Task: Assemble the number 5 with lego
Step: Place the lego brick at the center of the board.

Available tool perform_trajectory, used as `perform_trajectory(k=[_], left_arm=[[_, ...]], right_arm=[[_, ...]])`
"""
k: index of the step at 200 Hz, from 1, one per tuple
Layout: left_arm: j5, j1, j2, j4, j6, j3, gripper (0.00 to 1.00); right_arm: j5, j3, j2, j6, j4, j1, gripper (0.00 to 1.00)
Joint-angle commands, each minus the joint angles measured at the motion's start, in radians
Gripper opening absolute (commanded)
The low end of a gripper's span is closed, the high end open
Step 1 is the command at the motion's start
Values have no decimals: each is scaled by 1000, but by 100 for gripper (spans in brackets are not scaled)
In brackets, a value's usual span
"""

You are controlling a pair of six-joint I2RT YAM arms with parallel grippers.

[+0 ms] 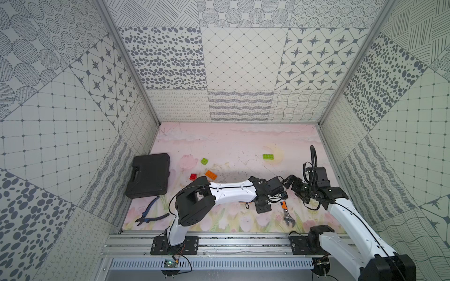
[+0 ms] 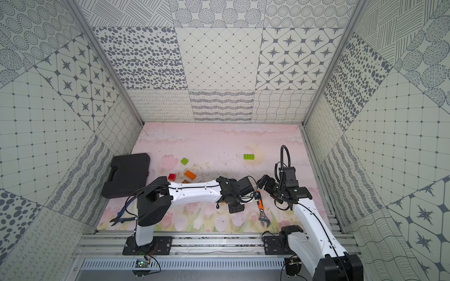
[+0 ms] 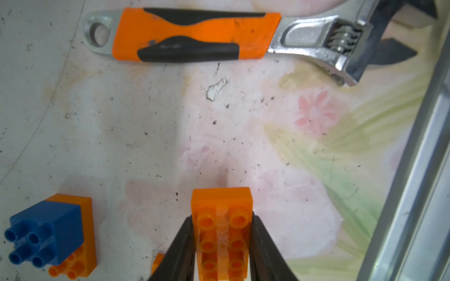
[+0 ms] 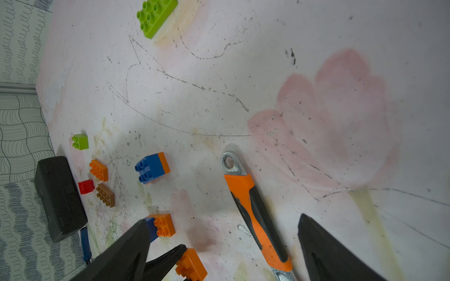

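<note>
Left gripper [image 3: 222, 243] is clenched on an oblong orange studded lego brick [image 3: 222, 211], black fingers [image 3: 179, 248] pinching its two long sides, studs facing the wrist camera, brick held just above the pink flowered table mat [image 3: 146, 121]. Right gripper [image 4: 224, 245] is released, jaws spread wide, nothing between them, hanging over the mat near the orange-handled adjustable wrench [image 4: 255, 219].

In the left wrist view a square blue brick stacked on an orange brick [image 3: 48, 231] lies on the mat well apart from the held brick; the wrench runs across beyond both, apart from them.

In the right wrist view another blue-and-orange pair [image 4: 162, 225] sits close to the left gripper's fingers, partly hidden by a right finger. Further off, a cluster: small orange oblong brick [image 4: 98, 170], red square brick [image 4: 86, 186], brown oblong brick [image 4: 106, 195], near each other beside the black plastic tool case [image 4: 58, 197]. Small lime green square brick [image 4: 80, 141] a bit beyond that cluster. Lime green oblong brick [image 4: 155, 17] lies alone, well apart toward the far side.

In both top views the two grippers meet near mid-table at the front, left arm reaching across; blue-handled pliers [image 1: 151, 214] lie in front of the case
</note>
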Motion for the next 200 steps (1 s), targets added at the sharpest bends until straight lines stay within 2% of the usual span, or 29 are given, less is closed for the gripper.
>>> perform_trajectory(k=[1,76,101,126,152,175,200], left_arm=[[20,-3,25,-50,91,29,23],[66,15,30,-55,54,9,33],[82,18,29,-44,34,5,39],[57,19,24,-127,-29,61,45],[68,21,-96,-31,-90,-35,54],[40,30,-225,57,-177,-135,54],[-33,69,-426,285,-325,-332,54]], right_arm=[[2,-6,-14,-15,19,-5,99],[-5,-24,-9,-28,16,-9,99],[-29,-22,-7,-22,23,-9,99],[-28,-17,-4,-54,8,-11,99],[11,67,20,-122,-39,-12,99],[-44,95,43,-135,-37,-11,99],[-104,85,49,-103,8,23,96]])
